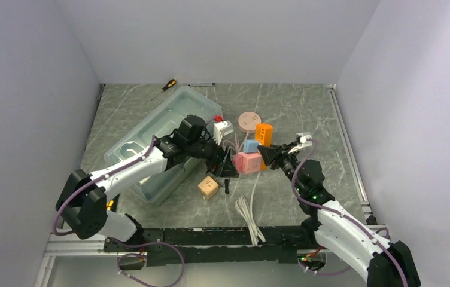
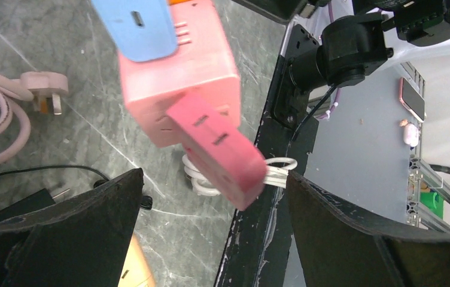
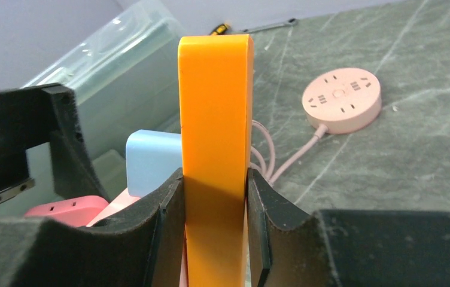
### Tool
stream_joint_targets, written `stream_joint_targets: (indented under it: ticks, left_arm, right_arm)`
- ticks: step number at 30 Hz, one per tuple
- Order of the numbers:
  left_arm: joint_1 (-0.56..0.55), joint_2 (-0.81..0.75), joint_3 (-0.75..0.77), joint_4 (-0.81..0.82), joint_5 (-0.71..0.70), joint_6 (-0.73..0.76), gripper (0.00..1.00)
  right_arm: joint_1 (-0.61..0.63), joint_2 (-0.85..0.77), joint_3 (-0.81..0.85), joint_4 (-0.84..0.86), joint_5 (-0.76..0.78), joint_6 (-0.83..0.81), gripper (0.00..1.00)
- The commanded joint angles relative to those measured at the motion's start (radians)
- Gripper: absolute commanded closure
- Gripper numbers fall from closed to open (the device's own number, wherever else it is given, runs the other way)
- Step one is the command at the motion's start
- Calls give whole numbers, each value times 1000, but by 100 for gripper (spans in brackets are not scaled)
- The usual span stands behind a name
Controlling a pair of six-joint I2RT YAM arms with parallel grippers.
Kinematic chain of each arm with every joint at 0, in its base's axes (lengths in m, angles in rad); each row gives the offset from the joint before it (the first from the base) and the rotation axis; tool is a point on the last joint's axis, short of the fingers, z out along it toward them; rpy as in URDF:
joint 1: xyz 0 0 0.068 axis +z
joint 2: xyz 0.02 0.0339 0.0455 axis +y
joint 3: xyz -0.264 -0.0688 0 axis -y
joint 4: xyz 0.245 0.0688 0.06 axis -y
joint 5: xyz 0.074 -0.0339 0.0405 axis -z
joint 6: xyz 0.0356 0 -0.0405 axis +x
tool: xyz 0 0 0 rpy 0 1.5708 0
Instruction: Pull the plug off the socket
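Right end effector [image 3: 216,239] is clenched on the orange power strip, and the pink socket [image 2: 178,66] just beside it appears plugged into it. Left end effector [image 2: 210,233], released, straddles a pink plug [image 2: 216,146] without touching. The pull itself is not yet done.

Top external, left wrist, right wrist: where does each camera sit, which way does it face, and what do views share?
Top external: above and behind the bases, looking down on the table; left arm and right arm show.
Left wrist: on the left arm, looking down at the pink socket cube and its pink plug; left fingers spread apart.
Right wrist: looks across the table toward the clear bin; right fingers clamp the orange power strip.
Shared: top and left wrist both show the pink socket cube.
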Motion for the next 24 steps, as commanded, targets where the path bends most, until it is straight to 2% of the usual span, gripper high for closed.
stream_joint_targets:
  ticks: [1, 7, 16, 21, 24]
  left_arm:
    - [-16, -10, 17, 26, 15, -2, 8]
    - [-18, -21, 22, -5, -36, 8, 8]
    - [-18, 34, 42, -39, -87, -30, 18]
    - [-12, 54, 58, -93, -185, -51, 29]
    - [-9, 57, 49, -75, -165, -60, 30]
  right_arm:
    - [12, 27, 26, 102, 94, 16, 100]
    - [16, 43, 27, 103, 115, 14, 100]
    - [27, 47, 28, 117, 95, -4, 100]
    - [36, 58, 28, 119, 102, -13, 100]
    - [39, 64, 30, 123, 96, -15, 100]
